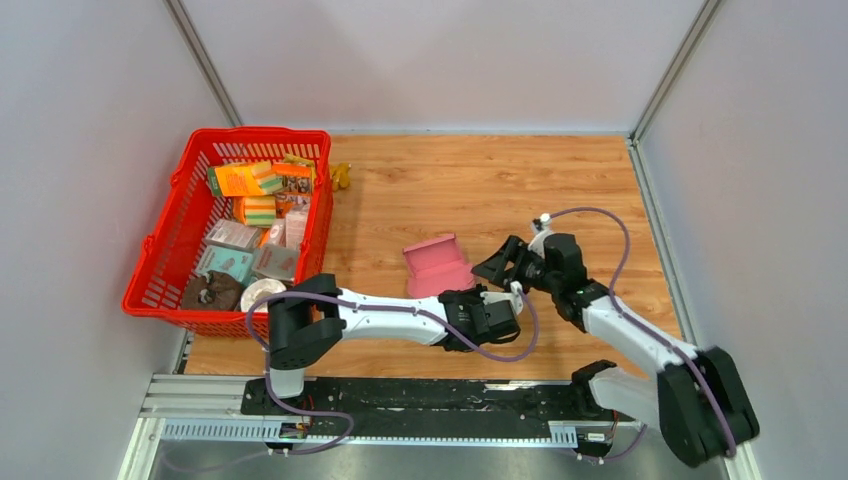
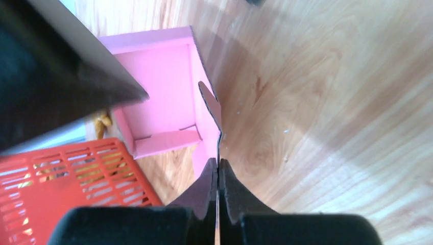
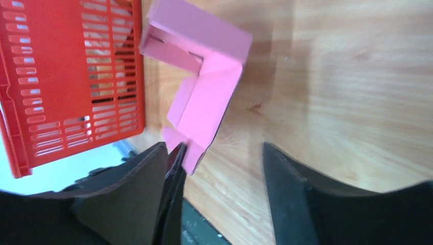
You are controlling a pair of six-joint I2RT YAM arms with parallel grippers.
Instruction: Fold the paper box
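Though only half formed, sits as a shallow paper box (image 1: 437, 265) on the table (image 1: 450, 180), a little way right of the red basket (image 1: 170, 260), with walls partly raised and flaps loose. Pinched at a thin side flap by the left gripper (image 1: 470, 305), jaws clenched flat on the cardboard; probably done to keep that flap upright and stop the light card from sliding. Not held by the right gripper (image 1: 500, 265): jaws spread wide with nothing clamped, poised at the box's side away from the basket, likely ready for a fresh hold or a push on a wall.

From above, shows both arms meeting at the box's near corner on the side away from the basket, yet hides the pinch itself. From the left wrist, shows the flap edge-on between the fingertips (image 2: 204, 189), plus the inner floor and a tucked end tab. From the right wrist, shows the outer wall, the folded corner and the wide gap between its own jaws.
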